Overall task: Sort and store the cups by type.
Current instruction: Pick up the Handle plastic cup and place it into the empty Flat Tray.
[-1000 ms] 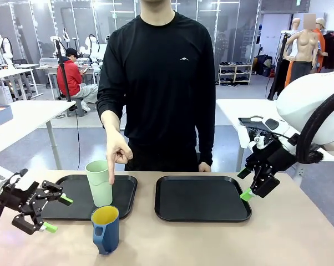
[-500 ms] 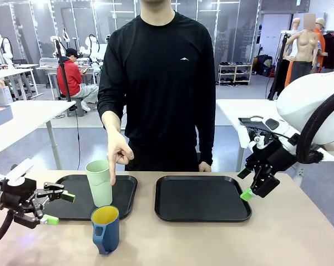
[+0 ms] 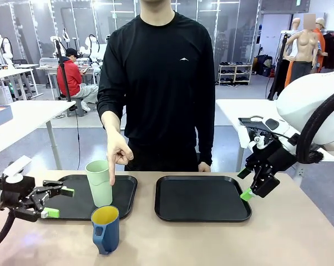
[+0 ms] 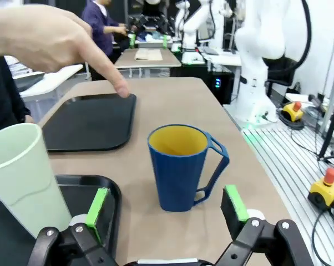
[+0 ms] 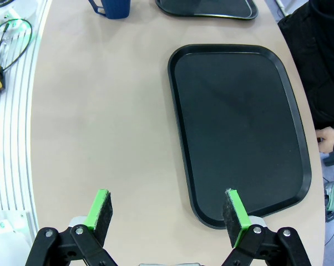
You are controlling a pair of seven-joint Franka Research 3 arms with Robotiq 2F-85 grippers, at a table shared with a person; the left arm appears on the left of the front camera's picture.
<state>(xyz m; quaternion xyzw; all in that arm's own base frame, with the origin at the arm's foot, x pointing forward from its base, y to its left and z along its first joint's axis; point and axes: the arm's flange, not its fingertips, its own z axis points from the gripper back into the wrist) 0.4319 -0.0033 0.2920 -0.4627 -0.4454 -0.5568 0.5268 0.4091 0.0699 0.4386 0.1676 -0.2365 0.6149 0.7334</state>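
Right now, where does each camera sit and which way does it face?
Front view: fixed between the arms, facing the person across the table; left fingers and right fingers show.
Left wrist view: on the left wrist, looks along its open fingers at the blue mug and mint tumbler.
Right wrist view: on the right wrist, looks down past its open fingers onto the right tray.
Shared: the mug, in all three.

No legible text or numbers, small white emblem (image 3: 183,59) on person's black shirt (image 3: 156,94)
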